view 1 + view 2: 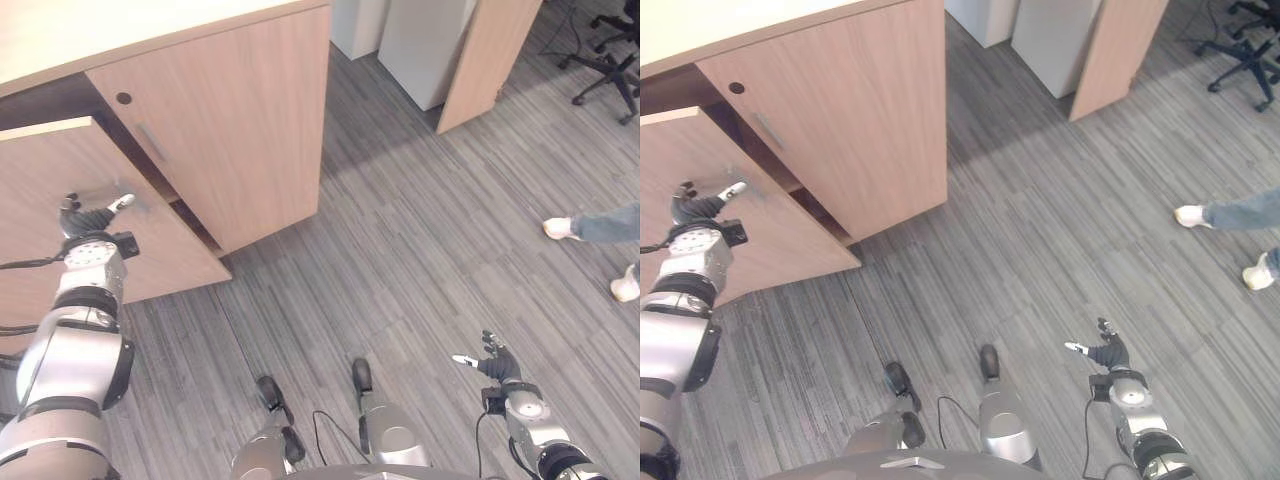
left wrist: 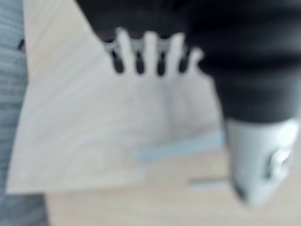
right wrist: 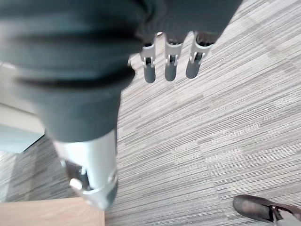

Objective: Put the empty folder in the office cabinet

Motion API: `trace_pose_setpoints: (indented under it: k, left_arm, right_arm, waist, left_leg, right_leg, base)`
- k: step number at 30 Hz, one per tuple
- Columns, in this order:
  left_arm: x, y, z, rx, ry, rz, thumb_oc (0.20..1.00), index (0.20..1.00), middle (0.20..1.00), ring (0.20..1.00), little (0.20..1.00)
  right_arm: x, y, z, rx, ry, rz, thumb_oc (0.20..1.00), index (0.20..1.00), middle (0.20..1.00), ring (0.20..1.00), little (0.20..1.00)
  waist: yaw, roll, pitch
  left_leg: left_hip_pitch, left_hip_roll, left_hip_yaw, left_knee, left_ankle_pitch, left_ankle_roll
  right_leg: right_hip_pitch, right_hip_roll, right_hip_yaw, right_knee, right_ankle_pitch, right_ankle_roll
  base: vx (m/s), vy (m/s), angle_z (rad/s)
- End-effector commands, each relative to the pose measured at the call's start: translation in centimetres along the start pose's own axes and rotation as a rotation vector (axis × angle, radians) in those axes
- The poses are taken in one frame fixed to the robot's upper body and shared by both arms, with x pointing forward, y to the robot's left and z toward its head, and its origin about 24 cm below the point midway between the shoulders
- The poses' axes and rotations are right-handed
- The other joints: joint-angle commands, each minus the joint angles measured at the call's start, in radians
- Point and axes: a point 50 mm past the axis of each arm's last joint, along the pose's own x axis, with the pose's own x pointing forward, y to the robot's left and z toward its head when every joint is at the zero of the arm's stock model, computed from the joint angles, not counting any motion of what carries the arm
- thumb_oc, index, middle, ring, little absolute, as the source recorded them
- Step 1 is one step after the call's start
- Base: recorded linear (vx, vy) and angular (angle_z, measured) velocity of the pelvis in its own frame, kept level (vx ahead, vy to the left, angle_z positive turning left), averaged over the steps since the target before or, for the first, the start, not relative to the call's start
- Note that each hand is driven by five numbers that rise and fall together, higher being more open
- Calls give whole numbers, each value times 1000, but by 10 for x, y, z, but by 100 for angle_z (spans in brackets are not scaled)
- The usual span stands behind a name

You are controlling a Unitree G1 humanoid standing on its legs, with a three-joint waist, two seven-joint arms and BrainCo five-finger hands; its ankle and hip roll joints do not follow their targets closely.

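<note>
Fingers [image 2: 148,47] of left hand [image 1: 88,215] straight and released, grasping nothing, right by the thin silver handle [image 1: 105,193] of the open wooden door [image 1: 40,180]. Light wooden office cabinet [image 1: 100,40]: one, with two doors, one swung open, one shut door [image 1: 250,120], dark interior [image 1: 50,100] between. Empty folder in neither hand, whereabouts impossible to tell. Left hand by far the nearer to that interior. Right hand [image 1: 497,365] low over grey striped carpet [image 1: 420,230], fingers [image 3: 170,66] slack, empty. White shoes [image 1: 560,229] of a person: two.
</note>
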Motion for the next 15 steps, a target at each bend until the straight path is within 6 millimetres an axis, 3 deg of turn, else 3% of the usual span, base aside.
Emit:
trace_pose_setpoints:
  k: [1, 2, 3, 5, 7, 11, 12, 15]
  left_arm:
    - [-14, -11, -50, 4, 103, -106, 1000, 1000, 1000, 1000, 1000]
    - [-14, -11, -50, 4, 103, -106, 1000, 1000, 1000, 1000, 1000]
    - [-22, -19, -71, -14, 146, -140, 1000, 1000, 1000, 1000, 1000]
    - [-62, -45, -143, -17, 308, -213, 1000, 1000, 1000, 1000, 1000]
    - [-96, -51, -187, -49, 431, -240, 1000, 1000, 1000, 1000, 1000]
    - [-153, -31, -246, -30, 641, -246, 1000, 1000, 1000, 1000, 1000]
    - [-153, -31, -246, -30, 641, -246, 1000, 1000, 1000, 1000, 1000]
    - [-185, -32, -271, 18, 770, -288, 1000, 1000, 1000, 1000, 1000]
  right_arm:
    - [2, -13, 19, -41, -89, -51, 1000, 1000, 1000, 1000, 1000]
    - [2, -13, 19, -41, -89, -51, 1000, 1000, 1000, 1000, 1000]
    - [2, -9, 18, -58, -90, -39, 1000, 1000, 1000, 1000, 1000]
    - [0, 1, 14, -77, -82, 7, 1000, 1000, 1000, 1000, 1000]
    - [-2, 10, 6, -66, -47, 38, 1000, 1000, 1000, 1000, 1000]
    - [-5, 28, -15, -52, 39, 120, 1000, 1000, 1000, 1000, 1000]
    - [-5, 28, -15, -52, 39, 120, 1000, 1000, 1000, 1000, 1000]
    - [-8, 46, -30, -74, 83, 187, 1000, 1000, 1000, 1000, 1000]
  waist:
    - [49, 20, 22]
    - [49, 20, 22]
    - [58, 22, 20]
    - [96, 22, 5]
    - [124, 25, -7]
    - [183, 32, -35]
    - [183, 32, -35]
    - [205, 29, -66]
  left_leg:
    - [89, -4, -55, 78, -222, 5]
    - [89, -4, -55, 78, -222, 5]
    - [95, -8, -65, 75, -220, 7]
    - [98, -21, -94, 71, -199, 19]
    - [109, -35, -124, 66, -202, 30]
    - [132, -41, -168, 52, -202, 47]
    - [132, -41, -168, 52, -202, 47]
    - [146, -52, -246, 27, -200, 52]
  right_leg:
    - [-49, -27, -1, 83, -89, 75]
    - [-49, -27, -1, 83, -89, 75]
    - [-41, -29, -6, 86, -92, 75]
    - [-24, -35, -27, 99, -86, 65]
    - [-6, -44, -45, 117, -97, 67]
    - [23, -48, -92, 177, -134, 54]
    - [23, -48, -92, 177, -134, 54]
    - [56, 22, -52, 166, -175, 21]
  base:
    - [0, -69, 9]
    - [19, -68, 12]
    - [-21, -109, 17]
    - [7, -146, 28]
    - [56, -82, 32]
    - [69, -103, 56]
    - [58, -102, 32]
    - [100, -178, 32]
